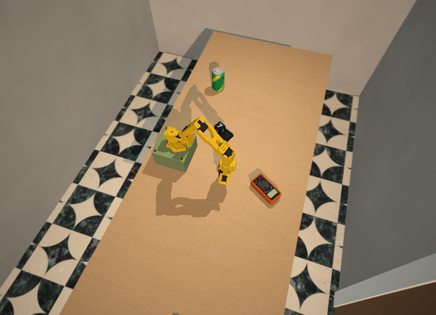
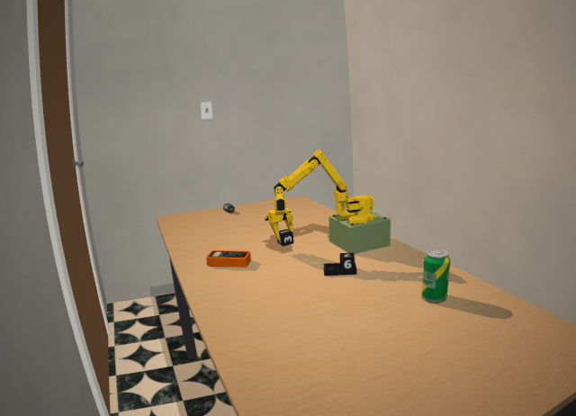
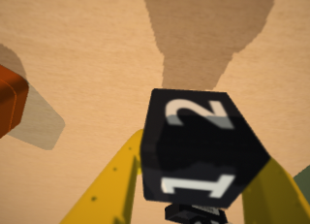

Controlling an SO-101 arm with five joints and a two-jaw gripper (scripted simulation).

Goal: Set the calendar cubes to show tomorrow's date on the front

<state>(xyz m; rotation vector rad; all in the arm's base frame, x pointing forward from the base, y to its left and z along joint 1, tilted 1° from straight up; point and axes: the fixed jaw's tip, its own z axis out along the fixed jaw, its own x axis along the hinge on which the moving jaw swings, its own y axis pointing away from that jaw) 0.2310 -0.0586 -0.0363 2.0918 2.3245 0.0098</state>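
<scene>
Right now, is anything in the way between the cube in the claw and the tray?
Nothing visible is. The claw holds one cube over bare table; the tray with the other cube lies nearby. The meter and can sit off to the sides.
</scene>
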